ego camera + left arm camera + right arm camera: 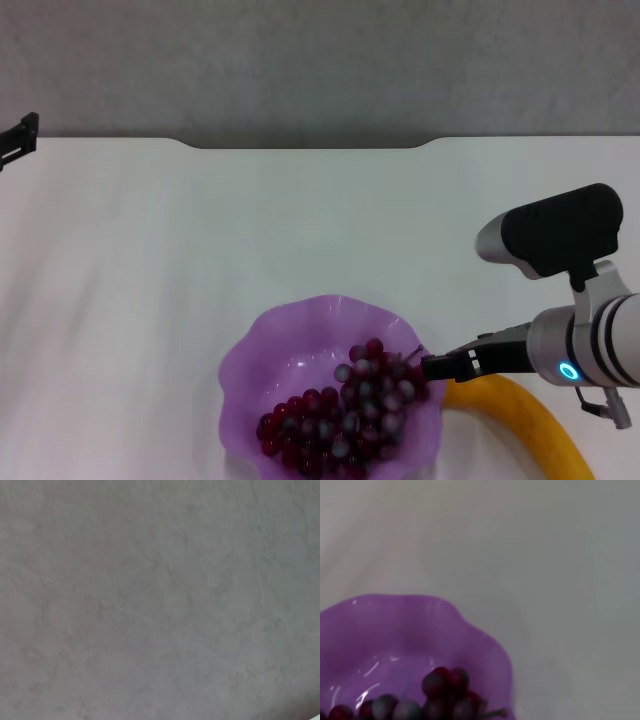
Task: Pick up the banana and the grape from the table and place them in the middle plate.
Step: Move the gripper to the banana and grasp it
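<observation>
The grape (pixel 340 415) bunch lies inside the middle plate (pixel 290 345), a purple dish with a wavy rim near the table's front edge. My right gripper (pixel 430 366) points at the plate's right rim, right by the bunch's stem. The banana (pixel 530 415) lies on the white table (pixel 300 230) just right of the plate, partly under my right arm. In the right wrist view the plate (pixel 405 630) and the top of the grape (pixel 445 690) bunch show. My left gripper (pixel 20 135) is parked at the far left edge.
The table's far edge has a shallow notch (pixel 305 145), with a grey wall behind it. The left wrist view shows only a plain grey surface.
</observation>
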